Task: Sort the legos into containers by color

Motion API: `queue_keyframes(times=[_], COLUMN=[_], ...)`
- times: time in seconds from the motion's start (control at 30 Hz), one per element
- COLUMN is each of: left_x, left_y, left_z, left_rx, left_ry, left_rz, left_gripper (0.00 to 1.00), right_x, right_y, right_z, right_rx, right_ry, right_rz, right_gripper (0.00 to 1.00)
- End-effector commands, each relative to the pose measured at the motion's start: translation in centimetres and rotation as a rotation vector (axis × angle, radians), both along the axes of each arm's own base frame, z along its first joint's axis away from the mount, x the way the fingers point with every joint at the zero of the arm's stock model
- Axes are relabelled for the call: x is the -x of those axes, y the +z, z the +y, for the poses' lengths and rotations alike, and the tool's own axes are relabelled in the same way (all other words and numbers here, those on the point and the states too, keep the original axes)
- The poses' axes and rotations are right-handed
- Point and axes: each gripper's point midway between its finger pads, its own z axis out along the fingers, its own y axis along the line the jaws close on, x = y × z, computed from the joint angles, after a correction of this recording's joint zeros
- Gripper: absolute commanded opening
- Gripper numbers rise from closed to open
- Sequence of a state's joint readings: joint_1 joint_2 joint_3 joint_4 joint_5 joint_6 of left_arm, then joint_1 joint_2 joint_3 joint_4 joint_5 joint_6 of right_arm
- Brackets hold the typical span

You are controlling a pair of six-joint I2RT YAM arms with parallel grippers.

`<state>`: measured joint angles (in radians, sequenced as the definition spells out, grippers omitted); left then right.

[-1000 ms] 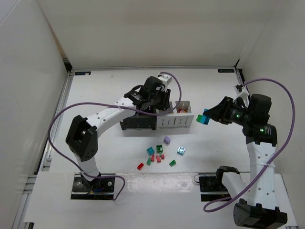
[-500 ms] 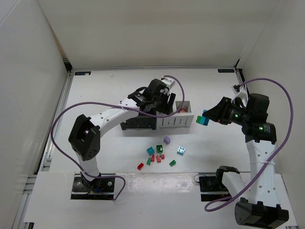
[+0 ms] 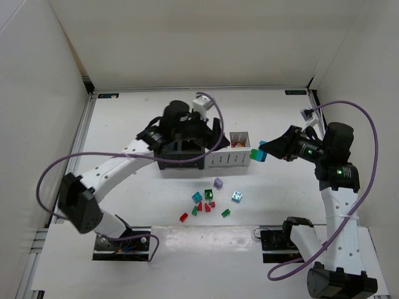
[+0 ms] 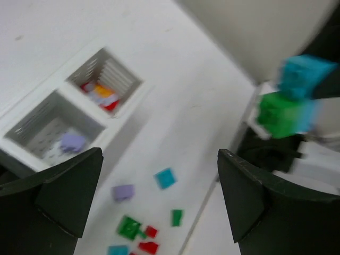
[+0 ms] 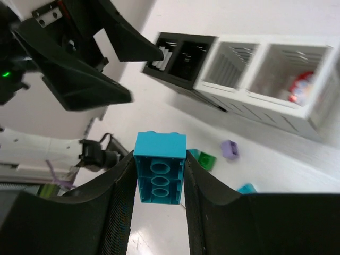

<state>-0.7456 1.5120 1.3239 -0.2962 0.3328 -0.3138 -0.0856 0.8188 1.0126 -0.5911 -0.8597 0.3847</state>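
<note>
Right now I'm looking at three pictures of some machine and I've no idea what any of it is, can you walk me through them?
It is two robot arms bolted at a table's edge, sorting toy bricks by colour. One picture looks down from above; the other two come from a camera on each wrist. On the table stand a black pair of bins and a white pair, with loose bricks in front. The left gripper is open and empty over the bins. The right gripper holds a light blue brick. One white bin has a purple brick, the other red pieces.
</note>
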Motion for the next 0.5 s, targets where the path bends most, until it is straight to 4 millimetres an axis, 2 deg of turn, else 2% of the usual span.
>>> queue_keyframes(times=[0.0,0.03,0.07,0.1,0.17,0.27,0.37,0.47], left_x=[5.3,5.8,6.1,7.7,8.9,9.1,9.3,10.0], left_y=[8.4,8.7,9.8,9.9,11.3,11.4,10.7,11.7], left_z=[-0.6,-0.6,-0.7,-0.7,-0.6,-0.8,-0.7,0.0], left_rx=[0.383,0.411,0.484,0.509,0.587,0.617,0.609,0.631], left_ry=[-0.310,-0.340,-0.381,-0.461,-0.546,-0.569,-0.571,-0.581], left_rz=[-0.026,-0.009,-0.049,0.002,-0.034,-0.003,0.000,-0.044], left_gripper=[1.00,1.00,1.00,1.00,1.00,1.00,1.00,1.00], right_x=[1.7,1.5,1.7,2.7,3.0,4.1,4.1,3.8], right_y=[3.6,5.0,5.2,5.5,6.3,6.8,7.8,8.2], right_z=[2.6,3.2,3.6,4.8,5.7,8.1,8.8,8.9], right_rx=[-0.144,-0.182,-0.191,-0.201,-0.197,-0.195,-0.201,-0.197], right_ry=[0.194,0.223,0.243,0.308,0.346,0.420,0.428,0.421], right_rz=[-0.130,-0.189,-0.201,-0.209,-0.242,-0.252,-0.280,-0.284], right_gripper=[0.00,0.00,0.00,0.00,0.00,0.00,0.00,0.00])
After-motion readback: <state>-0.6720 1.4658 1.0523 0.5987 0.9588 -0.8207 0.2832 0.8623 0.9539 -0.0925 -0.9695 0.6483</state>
